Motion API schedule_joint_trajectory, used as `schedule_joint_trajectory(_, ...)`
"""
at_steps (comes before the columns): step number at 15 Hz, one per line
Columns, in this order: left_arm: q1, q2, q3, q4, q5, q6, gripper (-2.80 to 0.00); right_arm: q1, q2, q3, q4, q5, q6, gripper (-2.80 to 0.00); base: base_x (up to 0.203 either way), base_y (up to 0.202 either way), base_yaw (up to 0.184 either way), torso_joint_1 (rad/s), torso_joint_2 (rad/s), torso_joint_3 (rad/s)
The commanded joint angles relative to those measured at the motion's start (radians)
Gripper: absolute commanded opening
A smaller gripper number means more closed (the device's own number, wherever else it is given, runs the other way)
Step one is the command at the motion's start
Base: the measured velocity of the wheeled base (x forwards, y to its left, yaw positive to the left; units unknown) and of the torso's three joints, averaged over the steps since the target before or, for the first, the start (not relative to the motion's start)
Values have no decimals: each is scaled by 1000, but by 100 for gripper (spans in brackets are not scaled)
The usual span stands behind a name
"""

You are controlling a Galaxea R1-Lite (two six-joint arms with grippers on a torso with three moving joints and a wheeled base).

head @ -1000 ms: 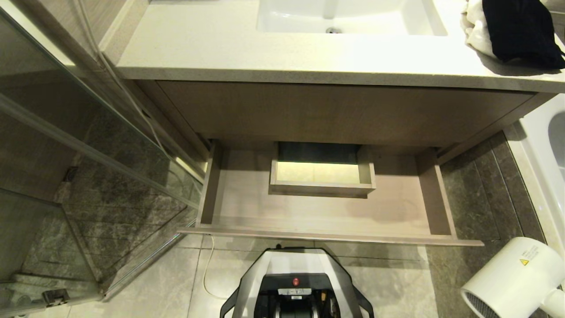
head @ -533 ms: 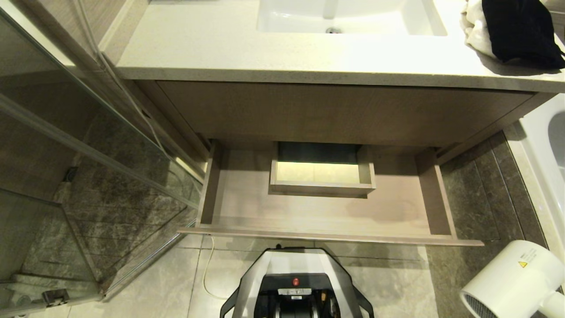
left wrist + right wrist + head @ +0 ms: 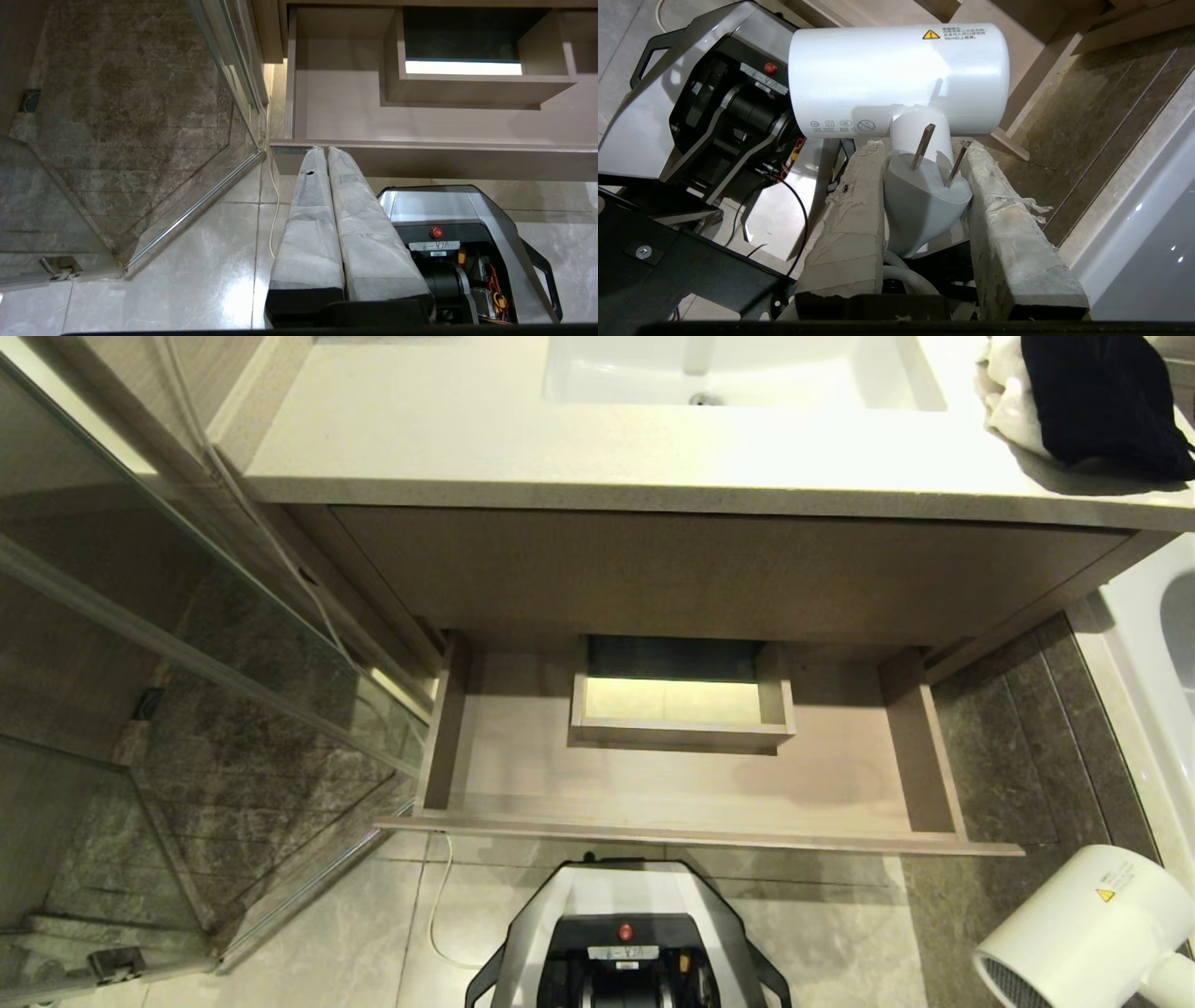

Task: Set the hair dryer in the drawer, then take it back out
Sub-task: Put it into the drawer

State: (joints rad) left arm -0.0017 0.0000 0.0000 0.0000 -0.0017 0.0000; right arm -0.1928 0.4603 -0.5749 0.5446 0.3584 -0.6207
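Note:
The white hair dryer [image 3: 1088, 933] hangs at the lower right of the head view, over the floor and outside the drawer's right front corner, its mesh grille facing sideways. My right gripper [image 3: 922, 145] is shut on the dryer's handle below the barrel [image 3: 896, 79]. The white plug [image 3: 920, 200] is wedged between the fingers, prongs up. The tan drawer [image 3: 691, 835] stands pulled out under the vanity, with nothing on its floor around the rectangular cutout [image 3: 677, 700]. My left gripper [image 3: 325, 149] is shut on nothing, parked in front of the drawer's front edge [image 3: 467, 158].
My own base [image 3: 625, 933] sits just in front of the drawer. A glass shower door [image 3: 187, 653] stands at the left and a white fixture [image 3: 1158, 653] at the right. A sink [image 3: 738, 373] and a black cloth [image 3: 1102, 401] are on the countertop. A white cord [image 3: 437, 905] lies on the floor.

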Motion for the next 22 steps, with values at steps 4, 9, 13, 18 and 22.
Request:
schedule_joint_trajectory(4, 0, 0, 2, 0, 0, 0, -280, 1, -2, 3, 6, 2, -4, -280, 0, 0, 0, -160, 319, 125)
schedule_joint_trajectory(9, 0, 0, 2, 0, 0, 0, -280, -1, -8, 7, 1, 2, -4, -280, 0, 0, 0, -203, 321, 130)
schedule_joint_trajectory(13, 0, 0, 2, 0, 0, 0, -280, -1, -11, 12, 1, 4, -4, -280, 0, 0, 0, -212, 343, 132)
schedule_joint_trajectory(18, 0, 0, 2, 0, 0, 0, -280, -1, -12, 20, -2, 4, -5, -280, 0, 0, 0, -264, 405, 146)
schedule_joint_trajectory(22, 0, 0, 2, 0, 0, 0, -280, -1, -12, 27, -12, 4, -5, -280, 0, 0, 0, -364, 543, 173)
